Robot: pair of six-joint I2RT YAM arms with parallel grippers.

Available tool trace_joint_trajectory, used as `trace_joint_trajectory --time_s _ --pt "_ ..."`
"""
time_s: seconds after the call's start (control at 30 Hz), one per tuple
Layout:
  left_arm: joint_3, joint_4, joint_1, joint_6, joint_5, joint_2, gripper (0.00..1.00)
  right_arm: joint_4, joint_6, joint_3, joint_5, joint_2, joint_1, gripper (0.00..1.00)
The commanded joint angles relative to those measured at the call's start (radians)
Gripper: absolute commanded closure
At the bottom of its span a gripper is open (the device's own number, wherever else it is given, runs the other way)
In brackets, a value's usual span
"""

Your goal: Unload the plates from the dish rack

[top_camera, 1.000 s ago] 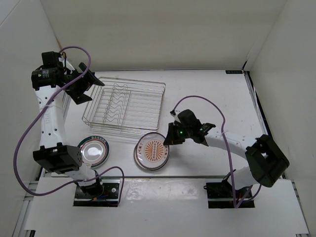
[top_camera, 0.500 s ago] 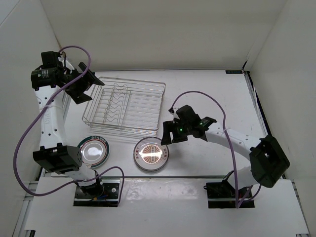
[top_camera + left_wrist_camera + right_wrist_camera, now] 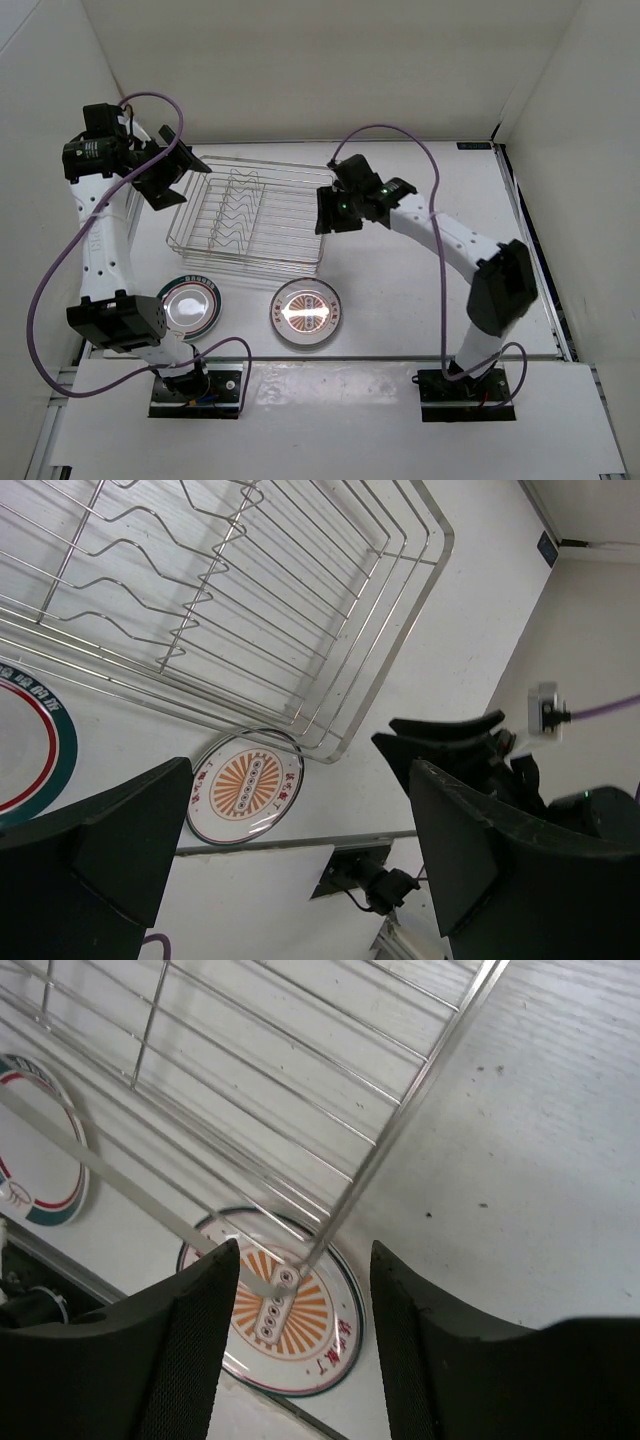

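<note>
Dish rack (image 3: 255,215) wires partly hide sunburst plate (image 3: 310,1345); green-rimmed plate (image 3: 25,745) cropped; left tool (image 3: 300,770), right tool (image 3: 305,1250) open.

Robot lab test cell. White panel walls (image 3: 300,70) box in a white table (image 3: 420,290) on 3 sides. Left arm (image 3: 100,240) & right arm (image 3: 450,235) are bolted on base plates (image 3: 195,385) at frame bottom, w/ loose purple cables (image 3: 40,290). Only kitchen props: dish rack (image 3: 250,215) at center, plates (image 3: 306,311) below it.

Bright even overhead light, soft faint shadows on white worktop (image 3: 400,290), glare on centres of sunburst plate (image 3: 305,310) and green-rimmed plate (image 3: 190,306), right pincer fingers (image 3: 190,1360) dark, soft-edged
</note>
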Motion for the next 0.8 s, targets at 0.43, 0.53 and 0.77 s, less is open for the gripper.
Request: trace_joint_trajectory --time_s 0.43,0.53,0.77 --pt "-0.222 -0.461 -0.001 0.001 -0.029 -0.207 0.0 -0.233 -0.026 0.319 0.097 0.323 -0.043 0.52" --pt "-0.277 -0.461 0.048 -0.002 -0.025 -0.257 0.0 -0.184 -0.033 0.336 0.067 0.38 -0.057 0.68" --pt "-0.375 -0.464 0.079 -0.033 -0.002 -0.325 0.0 -0.169 -0.1 0.497 -0.065 0.513 -0.067 0.97"
